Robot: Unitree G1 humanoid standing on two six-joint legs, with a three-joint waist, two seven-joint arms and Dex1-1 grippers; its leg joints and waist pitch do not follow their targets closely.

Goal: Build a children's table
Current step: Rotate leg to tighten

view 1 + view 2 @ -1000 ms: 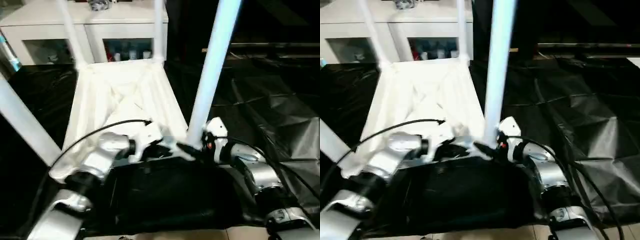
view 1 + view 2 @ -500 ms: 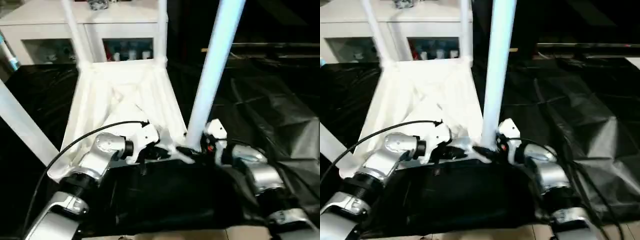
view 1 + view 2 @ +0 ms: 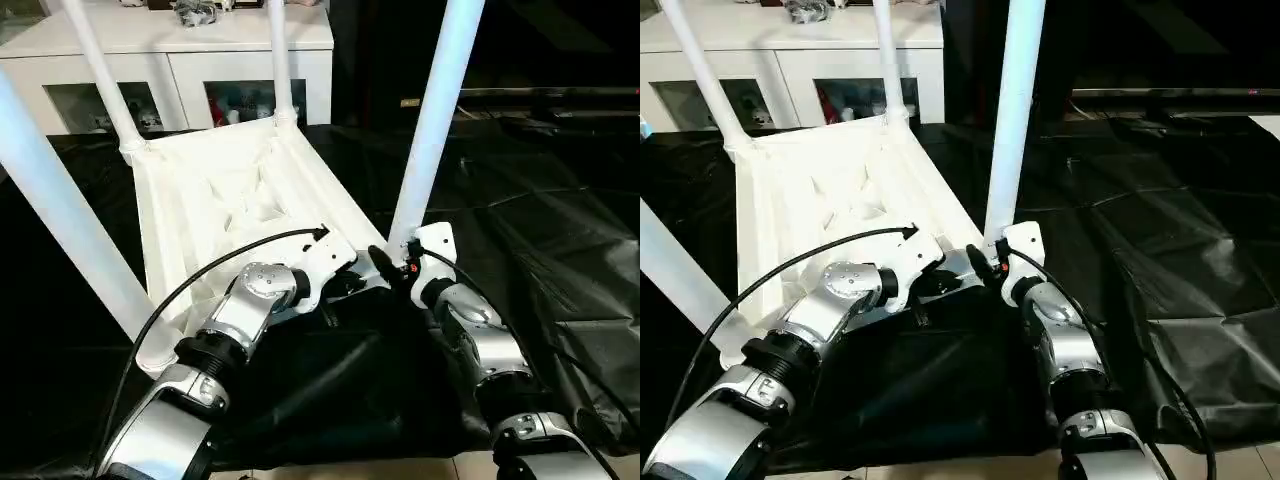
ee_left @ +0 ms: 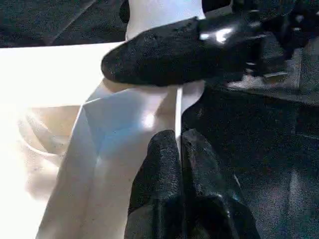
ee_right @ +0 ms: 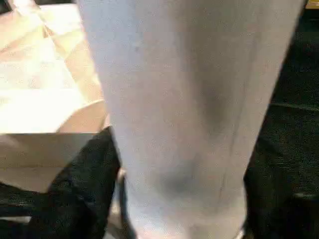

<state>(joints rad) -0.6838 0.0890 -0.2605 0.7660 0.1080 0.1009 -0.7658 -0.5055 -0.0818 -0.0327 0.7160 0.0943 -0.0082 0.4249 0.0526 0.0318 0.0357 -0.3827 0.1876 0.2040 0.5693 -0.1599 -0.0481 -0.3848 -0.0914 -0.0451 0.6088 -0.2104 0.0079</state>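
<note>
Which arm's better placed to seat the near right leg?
Right. Its gripper already straddles that leg's base, fingers on either side. The left gripper is shut against the tabletop's edge.

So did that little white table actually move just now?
Yes. Against the white cabinet behind it, the children's table has slid toward the robot's left and turned a little, so its far edge now slants across the cabinet front.

Left arm: silver forearm reaching forward and inward; left gripper (image 4: 180, 164) pressing its two black fingers together. Right arm: silver forearm reaching forward beside it; right gripper (image 3: 392, 272) holding its fingers partly open, one black finger (image 4: 169, 52) lying level just ahead of the left fingertips.
</note>
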